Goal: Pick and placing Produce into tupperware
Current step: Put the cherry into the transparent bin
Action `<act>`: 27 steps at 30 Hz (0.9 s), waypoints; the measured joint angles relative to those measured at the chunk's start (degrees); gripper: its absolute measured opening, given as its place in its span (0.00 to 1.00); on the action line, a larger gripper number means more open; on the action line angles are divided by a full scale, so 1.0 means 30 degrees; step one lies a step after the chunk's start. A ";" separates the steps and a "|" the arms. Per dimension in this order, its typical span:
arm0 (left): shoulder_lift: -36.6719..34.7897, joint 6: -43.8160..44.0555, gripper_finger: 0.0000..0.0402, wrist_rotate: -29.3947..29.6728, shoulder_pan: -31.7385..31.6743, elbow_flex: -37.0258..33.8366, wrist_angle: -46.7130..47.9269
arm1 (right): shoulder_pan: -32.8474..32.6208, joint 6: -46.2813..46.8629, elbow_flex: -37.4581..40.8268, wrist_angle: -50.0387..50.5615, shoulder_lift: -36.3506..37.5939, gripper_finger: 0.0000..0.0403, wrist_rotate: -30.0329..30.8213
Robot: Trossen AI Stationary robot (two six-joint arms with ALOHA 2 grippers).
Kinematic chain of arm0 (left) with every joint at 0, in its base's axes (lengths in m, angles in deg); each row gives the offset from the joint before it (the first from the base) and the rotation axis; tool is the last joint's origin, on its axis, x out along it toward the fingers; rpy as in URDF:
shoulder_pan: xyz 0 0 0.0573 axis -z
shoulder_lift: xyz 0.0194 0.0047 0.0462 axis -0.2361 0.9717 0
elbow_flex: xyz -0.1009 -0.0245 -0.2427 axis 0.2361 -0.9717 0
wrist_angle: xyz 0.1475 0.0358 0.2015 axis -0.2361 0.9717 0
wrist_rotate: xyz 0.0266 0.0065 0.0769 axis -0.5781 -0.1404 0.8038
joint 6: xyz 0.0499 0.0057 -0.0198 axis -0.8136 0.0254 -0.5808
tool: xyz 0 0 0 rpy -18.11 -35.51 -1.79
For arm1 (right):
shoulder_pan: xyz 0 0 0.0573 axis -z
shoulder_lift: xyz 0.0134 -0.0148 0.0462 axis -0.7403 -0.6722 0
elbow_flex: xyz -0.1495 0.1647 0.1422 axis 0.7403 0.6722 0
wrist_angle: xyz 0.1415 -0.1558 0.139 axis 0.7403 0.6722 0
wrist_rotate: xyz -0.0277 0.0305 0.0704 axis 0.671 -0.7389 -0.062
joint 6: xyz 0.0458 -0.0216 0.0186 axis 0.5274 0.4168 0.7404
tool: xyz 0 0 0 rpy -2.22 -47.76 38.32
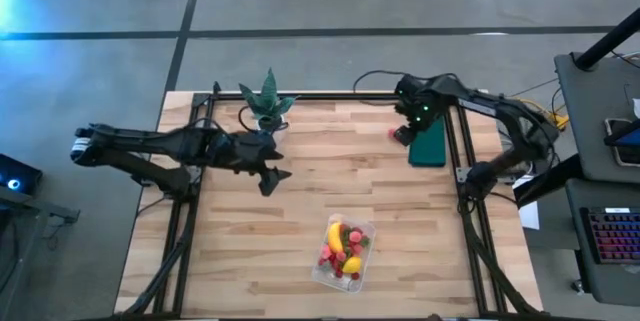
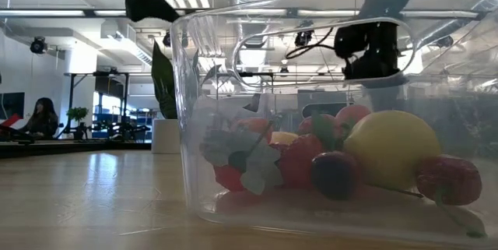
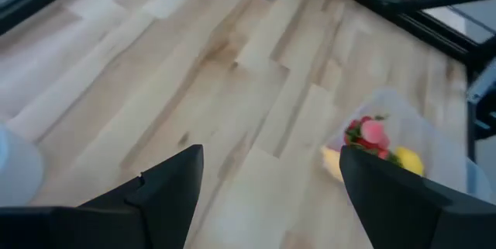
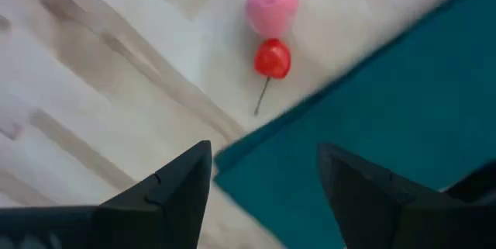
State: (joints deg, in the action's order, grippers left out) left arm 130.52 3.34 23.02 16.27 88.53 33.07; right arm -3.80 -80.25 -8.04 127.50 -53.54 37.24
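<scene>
Clear tupperware (image 1: 358, 257) near table's front edge, holding banana (image 1: 335, 237), lemon (image 1: 351, 265), red berries; pink berry (image 4: 272, 5) and red cherry (image 4: 273, 58) loose by the green mat.

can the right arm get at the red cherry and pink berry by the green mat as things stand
Probably yes. The right gripper hangs open just above the red cherry and pink berry, which lie on bare table beside the green mat, nothing between them.

Potted plant (image 1: 266, 99), green mat (image 1: 428, 145)
</scene>
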 joint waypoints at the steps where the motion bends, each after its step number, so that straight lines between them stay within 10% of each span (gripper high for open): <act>1: -0.0146 0.0000 0.72 -0.0011 -0.0192 -0.0227 -0.0091 | -0.0040 -0.0477 -0.0065 -0.0116 -0.0439 0.56 0.0067; 27: -0.0994 0.0190 0.72 -0.0715 -0.0804 -0.0886 -0.0925 | -0.0011 -0.2256 0.0206 -0.3851 -0.5216 0.55 0.1148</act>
State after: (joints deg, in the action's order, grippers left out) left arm 127.54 3.91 20.87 13.86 85.87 30.30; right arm -3.84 -87.02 -7.42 115.95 -69.19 40.68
